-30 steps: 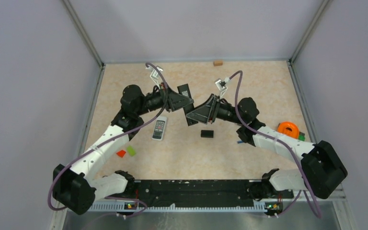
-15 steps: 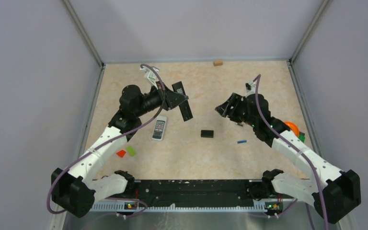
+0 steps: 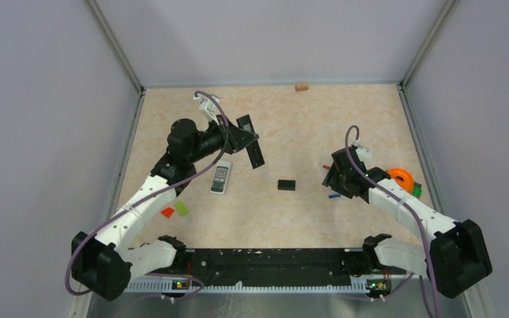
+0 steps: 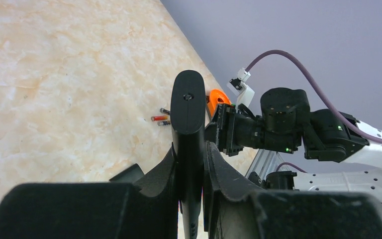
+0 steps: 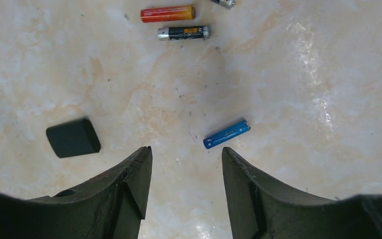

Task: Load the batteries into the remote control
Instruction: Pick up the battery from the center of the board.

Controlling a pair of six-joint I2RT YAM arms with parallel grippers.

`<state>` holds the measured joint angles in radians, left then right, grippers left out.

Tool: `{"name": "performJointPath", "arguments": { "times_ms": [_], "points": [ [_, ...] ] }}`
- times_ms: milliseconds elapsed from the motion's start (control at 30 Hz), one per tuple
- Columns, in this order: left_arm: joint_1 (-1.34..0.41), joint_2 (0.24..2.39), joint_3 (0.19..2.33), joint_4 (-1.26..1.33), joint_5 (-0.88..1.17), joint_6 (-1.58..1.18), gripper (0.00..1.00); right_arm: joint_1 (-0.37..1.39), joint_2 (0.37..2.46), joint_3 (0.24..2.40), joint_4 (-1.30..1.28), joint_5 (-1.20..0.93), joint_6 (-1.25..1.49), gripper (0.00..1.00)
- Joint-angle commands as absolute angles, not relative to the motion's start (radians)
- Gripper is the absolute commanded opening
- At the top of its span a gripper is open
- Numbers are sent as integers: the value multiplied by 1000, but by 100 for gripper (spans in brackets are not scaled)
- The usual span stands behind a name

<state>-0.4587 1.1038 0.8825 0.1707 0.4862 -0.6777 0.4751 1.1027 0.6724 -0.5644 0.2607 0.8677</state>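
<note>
From the top camera, a small black battery cover [image 3: 287, 185] lies mid-table [image 3: 291, 119]; up and left of it the left gripper [image 3: 242, 140] grips a black remote [image 3: 254, 149]; a grey remote [image 3: 221, 177] lies flat to the cover's left; farther left, toward the arm bases, sit a red block [image 3: 167, 212] and a lime-green block [image 3: 182, 208]; right of the cover the right gripper [image 3: 332, 180] hangs low beside the blue battery [image 3: 334, 196]; an orange roll [image 3: 398, 177] stands farther right.

From the left wrist camera, the fingers [image 4: 219, 169] are clamped on the black remote [image 4: 188, 107], one on each face, its narrow edge toward the lens; beyond it a red battery [image 4: 159, 118] lies on the table near the orange roll [image 4: 218, 98].

From the right wrist camera, the fingers [image 5: 129, 184] stand wide apart with nothing between them; the blue battery [image 5: 227, 134] lies tilted, right of the cover [image 5: 73, 137], touching neither finger; beyond the cover the red battery [image 5: 167, 13] and a dark battery [image 5: 184, 33] lie parallel, close together; the dark one's print is too small to read.
</note>
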Motion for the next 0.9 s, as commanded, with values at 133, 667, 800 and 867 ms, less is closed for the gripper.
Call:
{"name": "performJointPath", "arguments": {
  "times_ms": [133,667,800,867],
  "points": [
    [-456,1094,869,272,606,-657,0,417,1151,596,-504,289,947,53],
    [-456,1085,869,277,627,-666,0,415,1153,707,-418,82,280,58],
    [-455,1087,871,274,643,-661,0,415,1171,767,-444,-21,105,58],
    [-456,1083,880,251,632,-651,0,416,1159,775,-440,-77,15,58]
  ]
}}
